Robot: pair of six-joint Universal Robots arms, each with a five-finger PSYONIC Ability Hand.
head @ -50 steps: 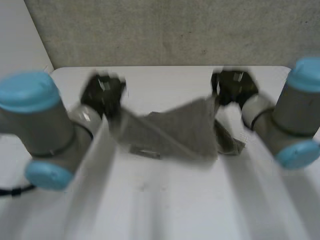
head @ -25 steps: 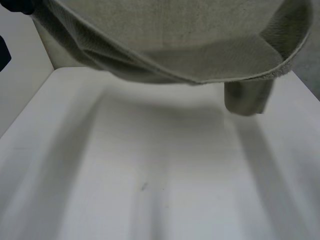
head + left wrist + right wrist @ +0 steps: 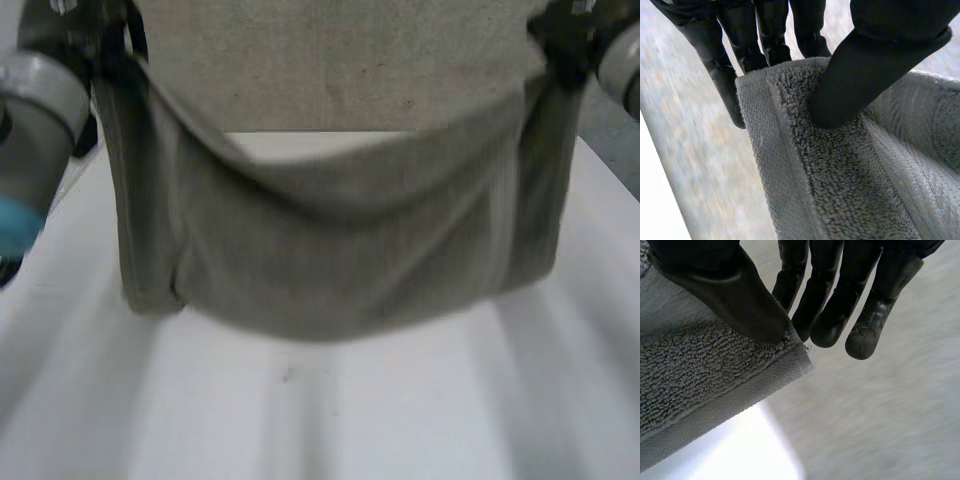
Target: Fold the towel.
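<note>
While the head view takes in the whole towel (image 3: 340,250), hung in the air between the two hands above the white desk (image 3: 300,420), it gives little of the grip itself. The left hand (image 3: 108,52) is up at one top corner and the right hand (image 3: 560,40) at the other. The top edge sags in a deep curve between them, and both sides drop straight down. The cloth is a dull grey-green with faint woven bands running down it near the right hand's side. Whether its lower edge touches the desk cannot be told. A grey joint of the left arm (image 3: 35,95) shows beside that corner, and a speckled grey wall (image 3: 340,60) stands behind. The left wrist view comes close enough to show what the head view cannot. The left hand (image 3: 875,60) has its thumb pressed flat on the corner of the towel (image 3: 840,190), with the black fingers (image 3: 720,65) straight behind the cloth, so the corner is pinched between them. Here the weave is plain: thick, loopy terry with a flatter, finely ribbed hem (image 3: 765,150) down the edge. The right wrist view shows the same hold on the other side. The right hand (image 3: 730,295) lays its thumb on the very corner of the towel (image 3: 700,380) against the nearest fingers (image 3: 825,300), while the outer ones hang straight and clear of the cloth. A rounded corner of the desk (image 3: 740,450) lies below.
</note>
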